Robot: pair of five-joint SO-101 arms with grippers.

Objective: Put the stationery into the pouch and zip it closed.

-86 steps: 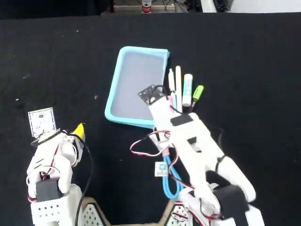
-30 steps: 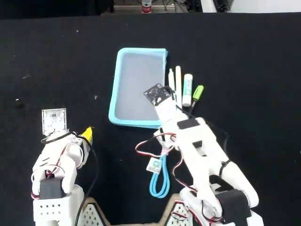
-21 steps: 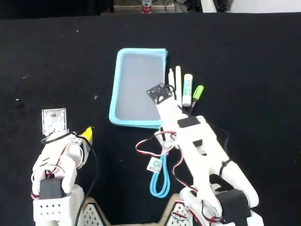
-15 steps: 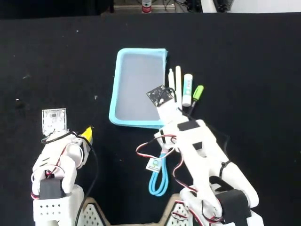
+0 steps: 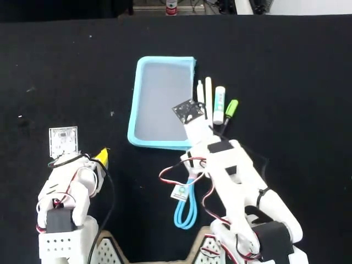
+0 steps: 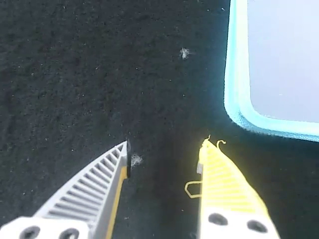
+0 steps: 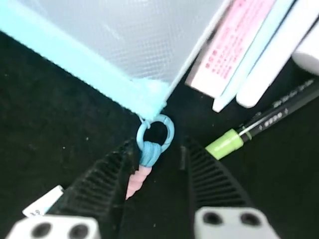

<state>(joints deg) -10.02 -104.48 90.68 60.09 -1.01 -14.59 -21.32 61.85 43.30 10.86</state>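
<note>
While the high view is read as a clock face, the pouch lies flat on the black table just toward 12 from centre. Its long side runs 12 to 6 and its mesh face is up.

Stationery: all of it is outside the pouch, in a row along the 3 o'clock edge. From the pouch outward:
- two white pens, just beside the edge
- a white tube
- a highlighter with a green cap, tilted toward 1
- a pink card, seen in the right wrist view between the pouch edge and the pens

Right gripper: it sits at the pouch's corner at about 5 o'clock. The fingers are spread, with a gap between them. The blue ring on that corner hangs at the fingertips. The strap tied to the ring passes between the fingers, close against one and clear of the other, so it is not pinched. From there the strap trails toward 6 and carries a white tag.

Left gripper: it is at about 7 o'clock from the pouch, well apart from the stationery. Its white and yellow fingers are spread over bare table and hold nothing. The pouch's corner at 7 o'clock is near the yellow finger and not touching it.

Zip: cannot tell whether it is open or closed.
</note>
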